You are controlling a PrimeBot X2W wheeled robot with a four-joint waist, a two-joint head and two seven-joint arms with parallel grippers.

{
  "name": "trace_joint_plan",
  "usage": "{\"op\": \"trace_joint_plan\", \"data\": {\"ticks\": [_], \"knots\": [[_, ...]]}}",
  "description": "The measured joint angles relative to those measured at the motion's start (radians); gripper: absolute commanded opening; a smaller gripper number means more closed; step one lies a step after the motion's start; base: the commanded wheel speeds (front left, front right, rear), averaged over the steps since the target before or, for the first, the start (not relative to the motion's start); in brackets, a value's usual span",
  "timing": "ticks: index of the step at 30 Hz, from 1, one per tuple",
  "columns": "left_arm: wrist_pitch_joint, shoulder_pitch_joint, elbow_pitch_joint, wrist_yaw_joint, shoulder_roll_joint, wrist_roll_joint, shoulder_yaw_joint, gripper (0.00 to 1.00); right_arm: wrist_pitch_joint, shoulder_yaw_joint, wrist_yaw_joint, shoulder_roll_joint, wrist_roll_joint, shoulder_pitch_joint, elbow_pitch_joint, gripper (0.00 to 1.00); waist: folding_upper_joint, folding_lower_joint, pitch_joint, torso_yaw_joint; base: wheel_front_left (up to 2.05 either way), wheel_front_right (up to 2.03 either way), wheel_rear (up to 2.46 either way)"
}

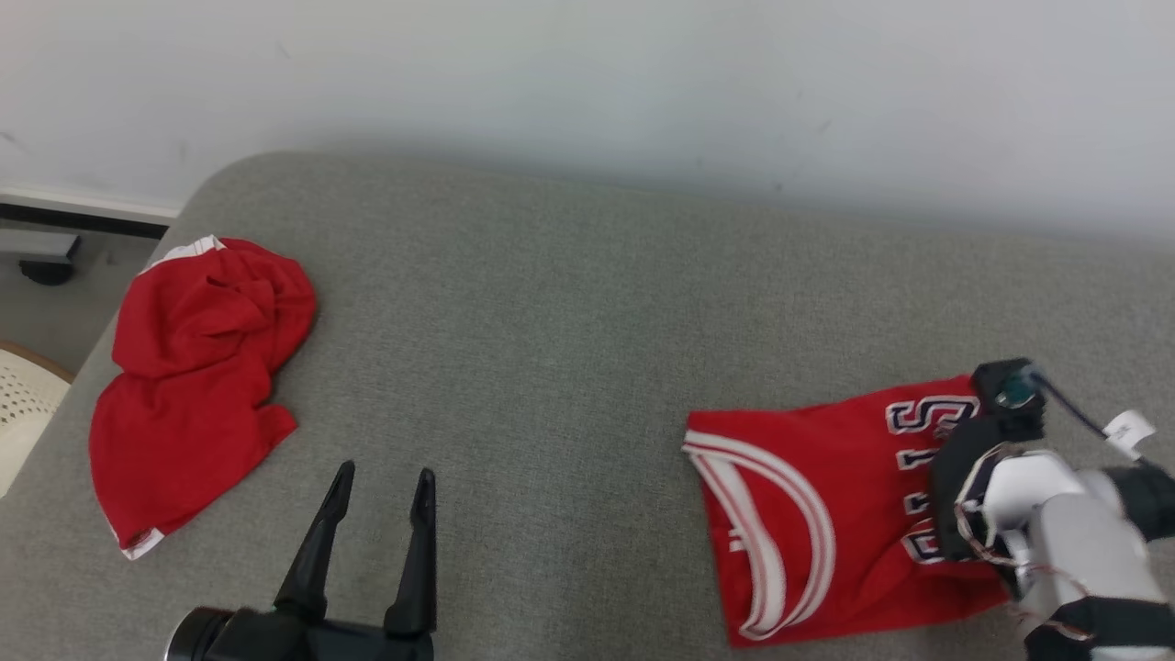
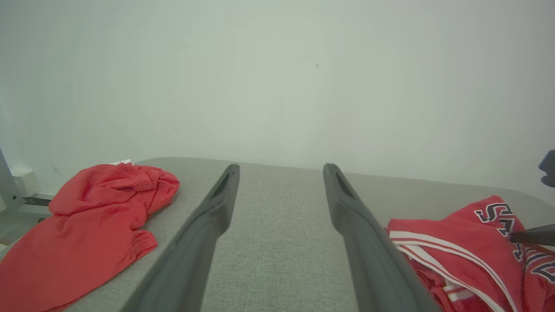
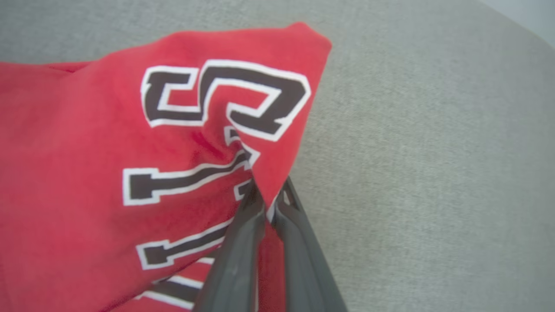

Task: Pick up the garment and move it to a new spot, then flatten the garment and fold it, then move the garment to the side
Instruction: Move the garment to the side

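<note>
**Right end effector (image 3: 266, 195) nipped on the jersey (image 3: 108, 182): move to the side in hand**

Closest to my right wrist camera, the 2 dark fingers stand almost together with a ridge of red cloth caught between them, just below the big dark "S" (image 3: 225, 99) of the lettering. I read that end effector as narrow and holding the jersey by its printed end. From the head camera, the jersey lies fairly flat on the right side of the grey padded surface (image 1: 569, 321). Its white-trimmed opening (image 1: 780, 542) is turned toward the middle, and the lettered end sits under my right wrist.

My judgement is that this is the move of the folded jersey to the side, so the task is nearly done. To do it well I would raise slowly and watch whether 1 layer or the whole thickness comes up. The pinch looks shallow, close to the fingertips, and a quick pull could slip the cloth out. I would lift until the trimmed end hangs free before travelling, so it does not drag on the rough cover. The right side of the surface looks like the sensible target, with room to set the folded jersey aside.

Left end effector (image 1: 383, 473) hovers wide and empty at the lower left, apart from everything. Beyond it, at the far left, a crumpled red garment (image 1: 193, 367) lies well apart from the jersey, and I would steer clear of it. A pale wall (image 1: 587, 73) backs the surface.
</note>
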Motion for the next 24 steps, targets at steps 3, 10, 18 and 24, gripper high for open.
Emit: {"op": "trace_joint_plan", "data": {"ticks": [3,10,18,24], "knots": [[0.0,-0.042,-0.035,0.0,-0.001,0.009,-0.034,1.0,-0.041,-0.002,0.0,-0.09,-0.003,-0.062,0.035,0.0,0.0,0.0,0.039,-0.016,0.0,0.0,0.0],[0.0,-0.104,-0.149,0.001,-0.002,0.006,-0.057,1.0,-0.132,-0.052,0.0,-0.291,-0.017,-0.196,0.132,0.0,0.0,0.0001,0.158,-0.045,0.0,0.0,0.0],[0.0,-0.13,-0.198,0.001,-0.002,0.016,-0.075,1.0,-0.255,-0.14,0.0,-0.486,-0.058,-0.249,0.217,0.0,0.0001,0.0003,0.293,-0.061,0.0,0.0,0.0],[0.0,-0.126,-0.22,0.001,0.003,0.027,-0.073,1.0,-0.345,-0.179,0.0,-0.579,-0.08,-0.269,0.256,0.0,0.0001,0.0002,0.359,-0.065,0.0,0.0,0.0]]}}
